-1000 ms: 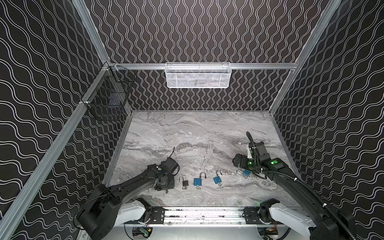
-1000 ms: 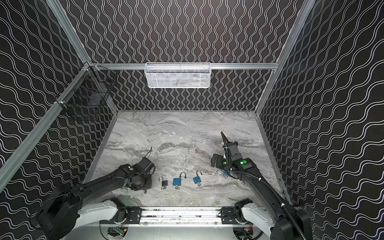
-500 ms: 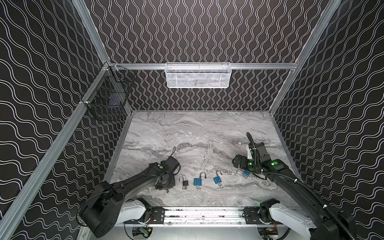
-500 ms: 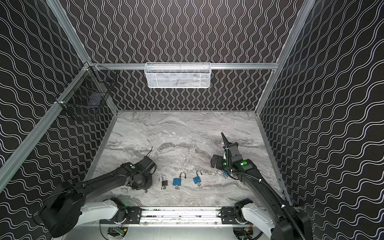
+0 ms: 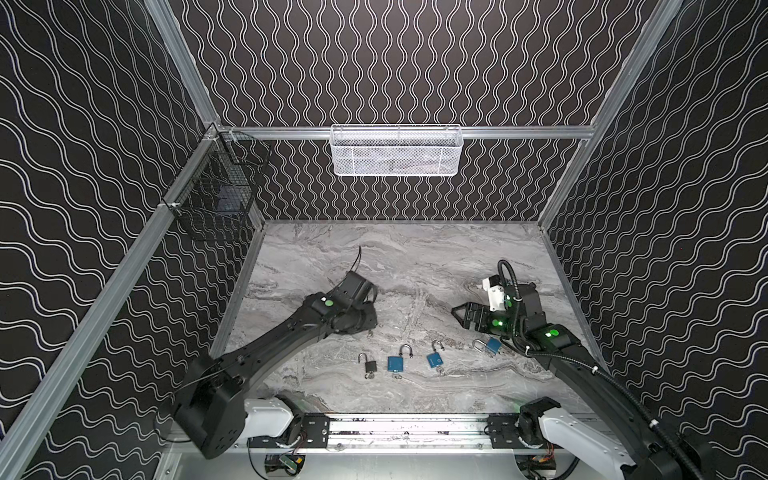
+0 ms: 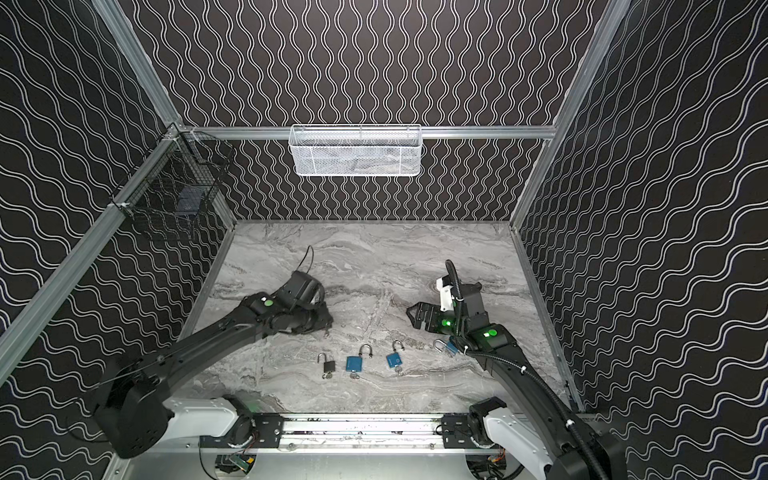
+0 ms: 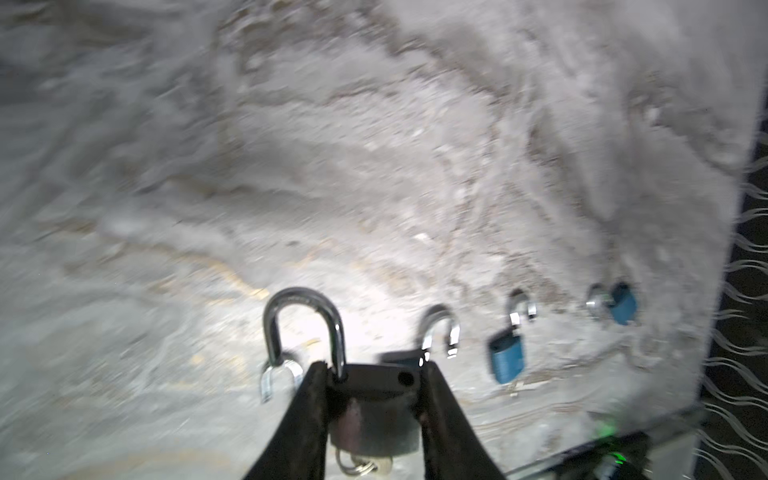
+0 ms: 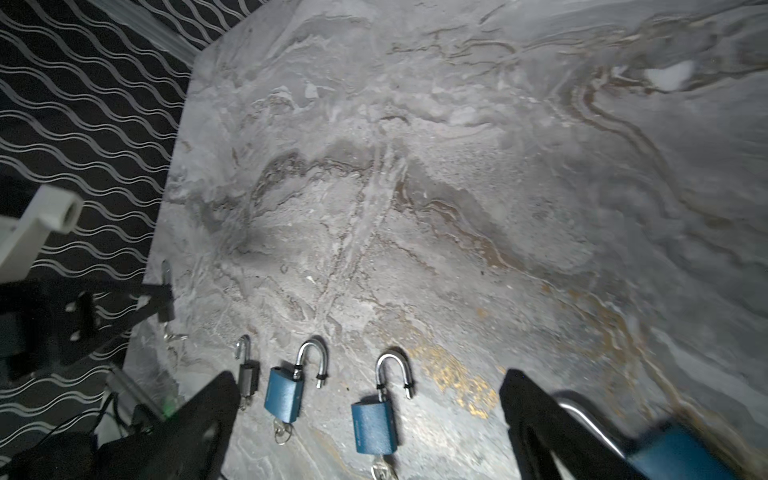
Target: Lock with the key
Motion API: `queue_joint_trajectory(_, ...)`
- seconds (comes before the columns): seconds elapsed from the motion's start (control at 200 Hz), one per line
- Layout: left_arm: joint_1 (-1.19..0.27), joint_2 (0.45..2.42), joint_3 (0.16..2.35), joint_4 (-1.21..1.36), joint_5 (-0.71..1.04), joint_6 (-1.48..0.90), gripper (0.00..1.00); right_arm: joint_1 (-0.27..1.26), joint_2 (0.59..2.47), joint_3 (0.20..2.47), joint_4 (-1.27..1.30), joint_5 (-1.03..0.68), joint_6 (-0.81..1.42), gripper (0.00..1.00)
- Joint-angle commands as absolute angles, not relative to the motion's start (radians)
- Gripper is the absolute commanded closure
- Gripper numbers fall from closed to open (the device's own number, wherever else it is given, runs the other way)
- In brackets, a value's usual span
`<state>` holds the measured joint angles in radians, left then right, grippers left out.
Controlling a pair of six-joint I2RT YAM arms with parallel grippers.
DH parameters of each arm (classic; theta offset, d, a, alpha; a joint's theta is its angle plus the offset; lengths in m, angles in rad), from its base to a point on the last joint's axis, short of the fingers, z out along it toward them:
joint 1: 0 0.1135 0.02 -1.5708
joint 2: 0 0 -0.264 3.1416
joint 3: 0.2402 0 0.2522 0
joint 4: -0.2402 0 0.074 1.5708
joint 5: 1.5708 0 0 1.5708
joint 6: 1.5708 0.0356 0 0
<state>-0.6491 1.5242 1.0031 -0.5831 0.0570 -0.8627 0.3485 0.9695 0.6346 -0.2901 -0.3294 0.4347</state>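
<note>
The left gripper [image 7: 374,368] is clamped narrowly on the body of a dark padlock [image 7: 374,399], one black finger [image 7: 307,415] pressed to each side. The lock's steel shackle [image 7: 305,320] is swung open, one leg seated and the other free of its hole. Under the body, blurred in the left wrist view, hangs what looks like a key ring [image 7: 361,465]. In both top views this gripper sits toward 9 o'clock on the marble tabletop [image 5: 415,257]. At 5 o'clock from it a row of open padlocks lies near the table's 6 o'clock edge: a small black padlock [image 5: 370,366], a blue padlock [image 5: 396,364] just beside it, and a middle blue padlock [image 5: 434,360]. The right gripper [image 5: 461,316], toward 3 o'clock, has its jaws spread wide and holds nothing. An outer blue padlock [image 5: 493,345] lies at its 4 o'clock.
</note>
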Motion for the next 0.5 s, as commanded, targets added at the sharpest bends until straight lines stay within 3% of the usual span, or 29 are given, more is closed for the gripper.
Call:
queue_joint_trajectory(0.0,-0.650,1.617,1.107,-0.461,0.166,-0.850,0.82,0.363,1.022,0.632,-0.096,-0.433,0.444,0.03)
queue_joint_trajectory(0.36,-0.644,1.805,1.274,-0.337,0.240,-0.993,0.81,0.571,1.219,0.607,0.346,-0.209,0.498,0.08)
queue_joint_trajectory(0.496,-0.638,1.810,1.257,-0.290,0.264,-1.035,0.79,0.626,1.275,0.568,0.529,-0.142,0.526,0.25)
